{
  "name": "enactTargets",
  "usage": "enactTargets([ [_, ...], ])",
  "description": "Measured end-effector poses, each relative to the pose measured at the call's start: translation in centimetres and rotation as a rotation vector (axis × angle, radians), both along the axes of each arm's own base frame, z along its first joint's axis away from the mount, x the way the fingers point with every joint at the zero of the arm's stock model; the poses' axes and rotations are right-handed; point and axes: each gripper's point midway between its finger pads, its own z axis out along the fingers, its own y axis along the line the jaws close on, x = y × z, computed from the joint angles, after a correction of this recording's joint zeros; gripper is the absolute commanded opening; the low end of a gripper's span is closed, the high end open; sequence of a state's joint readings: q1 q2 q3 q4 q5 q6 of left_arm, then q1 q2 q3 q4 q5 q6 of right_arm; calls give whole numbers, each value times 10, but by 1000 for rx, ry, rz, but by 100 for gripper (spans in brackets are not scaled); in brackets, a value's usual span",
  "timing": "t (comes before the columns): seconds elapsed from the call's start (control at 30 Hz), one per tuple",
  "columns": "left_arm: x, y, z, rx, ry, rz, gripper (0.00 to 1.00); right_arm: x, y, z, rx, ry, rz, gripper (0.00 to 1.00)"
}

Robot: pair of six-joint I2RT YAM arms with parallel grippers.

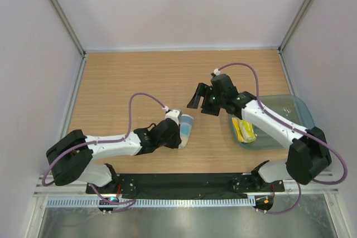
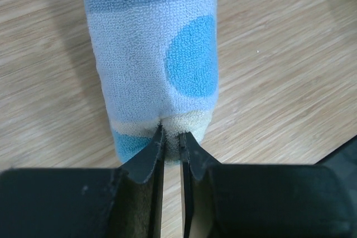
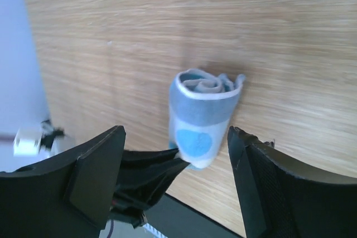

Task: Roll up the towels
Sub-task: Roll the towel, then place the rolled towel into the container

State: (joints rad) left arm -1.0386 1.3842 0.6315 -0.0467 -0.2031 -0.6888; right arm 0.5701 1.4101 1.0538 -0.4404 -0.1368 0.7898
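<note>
Left gripper (image 2: 172,137): jaws nipping the end of the rolled blue spotted towel (image 2: 153,54).
Right gripper (image 1: 202,100): jaws spread, empty.
Yellow towel (image 1: 244,131): inside the clear tub (image 1: 295,104).

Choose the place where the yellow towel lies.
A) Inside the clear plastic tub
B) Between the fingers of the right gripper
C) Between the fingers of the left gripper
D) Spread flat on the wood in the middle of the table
A: the top view shows the yellow towel lying inside the tub on the right side, while the left gripper pinches the end of the rolled blue towel.
</note>
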Motion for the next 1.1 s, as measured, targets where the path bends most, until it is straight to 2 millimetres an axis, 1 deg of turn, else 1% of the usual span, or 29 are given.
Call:
enactTargets([
  [0.07, 3, 0, 0, -33, 29, 7, 11, -11, 4, 0, 60, -28, 41, 81],
  [0.1, 4, 0, 0, -45, 42, 9, 11, -18, 6, -5, 81, -25, 62, 82],
  [0.17, 6, 0, 0, -67, 60, 11, 11, -30, 9, -23, 110, -7, 102, 84],
  [0.3, 9, 2, 0, -121, 113, 11, 11, -57, 8, -70, 127, 66, 156, 87],
  [0.37, 11, 4, -1, -144, 136, 15, 11, -63, 9, -87, 139, 84, 174, 88],
  [0.47, 12, 5, 0, -164, 156, 10, 11, -65, 16, -103, 169, 91, 198, 88],
  [0.53, 12, 5, -1, -173, 167, 4, 11, -62, 24, -106, 204, 79, 212, 88],
  [0.7, 13, 4, -2, -189, 187, -6, 11, -56, 44, -99, 260, 4, 250, 88],
  [0.8, 14, 3, -2, -197, 194, -10, 11, -56, 51, -100, 273, -13, 264, 86],
  [0.83, 14, 3, -2, -199, 196, -11, 11, -57, 53, -102, 272, -10, 268, 84],
  [0.93, 14, 4, -1, -204, 202, -12, 11, -57, 59, -108, 275, -13, 276, 73],
  [1.03, 14, 4, -1, -208, 208, -12, 13, -56, 67, -113, 279, -30, 282, 55],
  [1.07, 14, 5, -1, -208, 211, -12, 14, -55, 69, -115, 281, -30, 277, 45],
  [1.1, 14, 5, -1, -209, 213, -14, 15, -54, 70, -118, 280, -36, 275, 40],
])
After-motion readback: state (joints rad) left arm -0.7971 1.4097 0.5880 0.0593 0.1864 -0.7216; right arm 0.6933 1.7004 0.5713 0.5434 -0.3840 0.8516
